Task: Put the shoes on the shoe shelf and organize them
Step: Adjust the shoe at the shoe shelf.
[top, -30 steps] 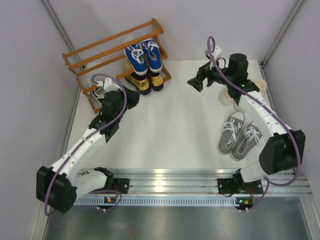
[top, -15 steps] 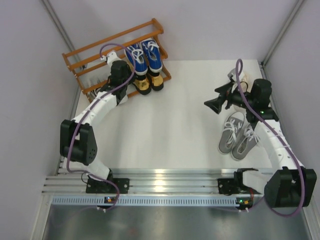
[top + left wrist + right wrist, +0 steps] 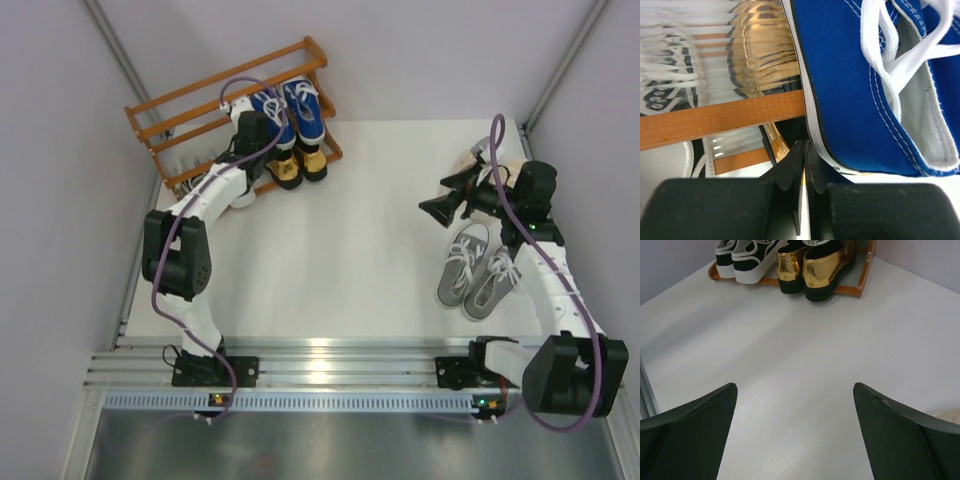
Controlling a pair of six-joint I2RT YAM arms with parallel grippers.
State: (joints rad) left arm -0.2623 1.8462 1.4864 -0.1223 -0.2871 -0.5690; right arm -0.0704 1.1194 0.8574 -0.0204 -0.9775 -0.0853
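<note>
L tool (image 3: pixel 804 150): fingers pressed together, nothing between them. A sec ago it was low by the left end of the shoe shelf (image 3: pixel 215 82). Now it's up near the shelf's middle, tips right by the white sole edge of the blue sneakers (image 3: pixel 855 75). Touching or not, can't tell.

R tool (image 3: pixel 794 387): fingers wide apart, empty, same as before. A sec ago it was nearer the shelf. Now it's pulled back, well apart from the shelf, and looks at it across the bare tabletop (image 3: pixel 340 240). No shoe has moved.

Around:
- Blue sneakers sit on the shelf's upper slats, at its right end.
- Gold loafers (image 3: pixel 815 270) stand just under them on the shelf's low step, heels out.
- B/w sneakers (image 3: pixel 747 255) are on that same step, toward the shelf's left end.
- Grey sneakers (image 3: pixel 478 278) lie side by side on the tabletop, far from the shelf.
- A bit of beige shoe (image 3: pixel 951 416) shows too, also far from the shelf.
- One orange slat crosses right in front of the L tool, w/ a loafer behind it.

L arm (image 3: pixel 205 200) is stretched long, up to the shelf. R arm (image 3: pixel 545 270) is bent and held high, away from the shelf.
</note>
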